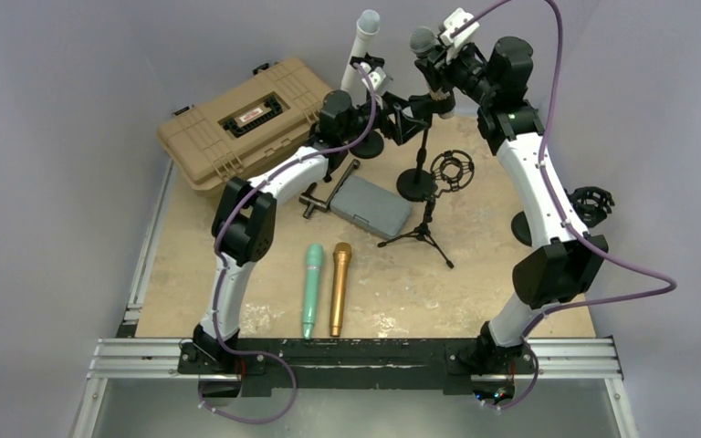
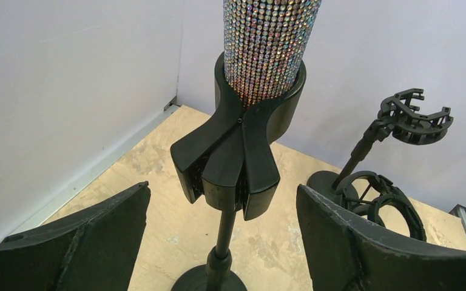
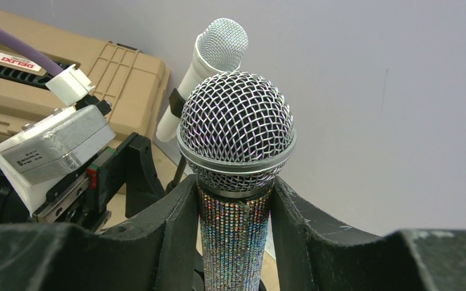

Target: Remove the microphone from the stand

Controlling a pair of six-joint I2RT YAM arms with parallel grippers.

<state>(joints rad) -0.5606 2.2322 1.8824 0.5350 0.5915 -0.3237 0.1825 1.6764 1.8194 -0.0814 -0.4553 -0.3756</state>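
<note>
A sequin-covered microphone with a silver mesh head stands upright in the black clip of a round-based stand at the back of the table. My right gripper is shut on its sequined body just under the head; in the top view this gripper sits high at the back. My left gripper is open, one finger on each side of the clip's squeeze handles, not touching them. It shows in the top view too.
A white microphone stands in another stand behind. A tan case lies back left and a grey case in the middle. A green and a gold microphone lie near the front. Shock-mount stands stand to the right.
</note>
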